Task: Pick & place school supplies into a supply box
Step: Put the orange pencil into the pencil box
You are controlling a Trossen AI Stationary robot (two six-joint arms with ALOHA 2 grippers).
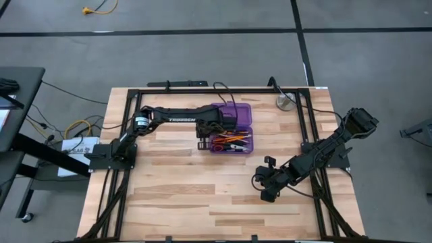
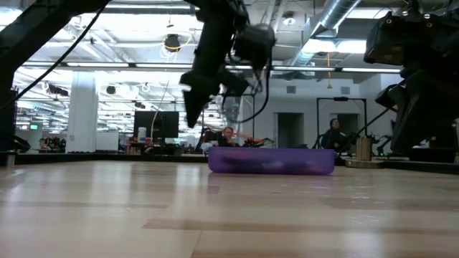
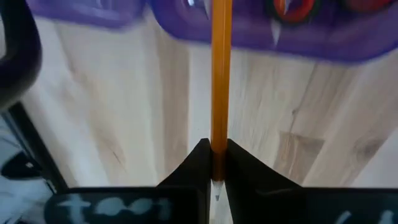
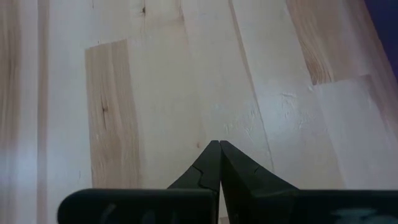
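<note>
My left gripper [image 3: 214, 163] clamps a thin orange pencil [image 3: 220, 74] just beside the translucent purple plastic supply box [image 1: 231, 128] near the surface's far edge, next lowering it inside, while my right gripper [image 4: 217, 155], pinched empty, waits mid-surface.

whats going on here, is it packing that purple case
Yes. The left gripper is shut on an orange pencil, held beside the open purple supply box, which already holds pencils, pens and the scissors. The right gripper is shut and empty over bare table, off to the side.
</note>
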